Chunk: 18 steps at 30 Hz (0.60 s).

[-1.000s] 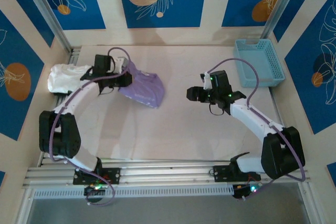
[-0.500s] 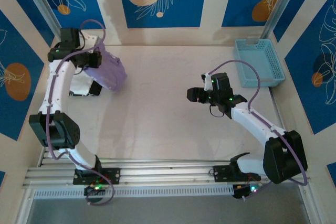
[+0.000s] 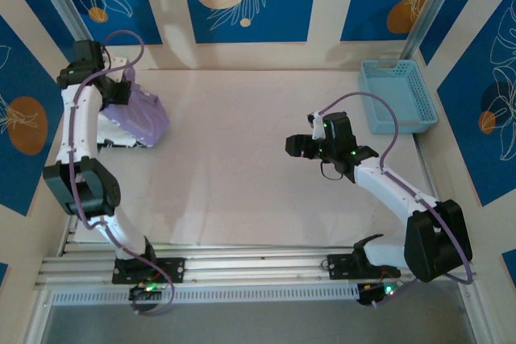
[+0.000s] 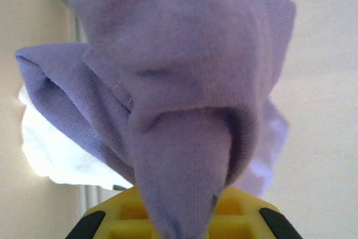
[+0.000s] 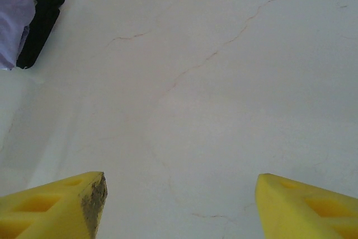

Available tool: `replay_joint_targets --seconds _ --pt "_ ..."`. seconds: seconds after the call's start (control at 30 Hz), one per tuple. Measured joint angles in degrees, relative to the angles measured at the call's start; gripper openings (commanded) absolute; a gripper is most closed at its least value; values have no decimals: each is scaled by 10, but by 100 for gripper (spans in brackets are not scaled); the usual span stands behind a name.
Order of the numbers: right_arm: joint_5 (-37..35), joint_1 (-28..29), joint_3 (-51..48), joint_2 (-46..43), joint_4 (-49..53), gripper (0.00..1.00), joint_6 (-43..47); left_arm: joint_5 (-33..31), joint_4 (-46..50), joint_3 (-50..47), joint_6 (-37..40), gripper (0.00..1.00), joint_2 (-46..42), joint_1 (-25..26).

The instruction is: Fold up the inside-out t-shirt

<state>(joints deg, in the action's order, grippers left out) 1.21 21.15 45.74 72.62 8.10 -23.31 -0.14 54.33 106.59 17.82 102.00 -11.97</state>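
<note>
Inside-out t-shirt: lavender, bunched into a hanging clump, directly over the folded white garment at the table's far-left corner. Lower folds overlap the white garment in the top view (contact or gap: cannot tell).

Left gripper: fingers closed, pinching the top of the t-shirt; the cloth drapes down over the yellow fingers in the left wrist view, with the white garment showing past the cloth's edge.

Folded black garment: just beside the white garment, on its table-centre side, partly under the t-shirt's hem.

Right gripper: well apart from the white garment, past mid-table. Jaws spread wide, nothing between them; bare table below.

Blue basket: farthest from the white garment, at the opposite far corner of the table.
</note>
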Motion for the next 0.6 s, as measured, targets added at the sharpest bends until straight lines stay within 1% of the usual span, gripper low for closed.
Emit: replay_joint_targets --seconds 0.13,0.33,0.43,0.5,0.53,0.6 --pt "-1 1 0 4 -1 71 0 -71 -19 0 8 0 33 -19" --pt "-13 3 0 21 -1 71 5 -178 -78 1 14 0 81 -52" --pt "-21 3 0 27 0 71 7 -223 -111 4 17 14 118 -73" --pt "-27 3 0 33 1 71 9 -243 -122 19 16 33 153 -88" --pt "-30 3 0 37 1 71 9 -249 -124 29 12 39 170 -93" --pt "-35 3 1 45 6 71 9 -255 -131 47 -1 54 202 -98"
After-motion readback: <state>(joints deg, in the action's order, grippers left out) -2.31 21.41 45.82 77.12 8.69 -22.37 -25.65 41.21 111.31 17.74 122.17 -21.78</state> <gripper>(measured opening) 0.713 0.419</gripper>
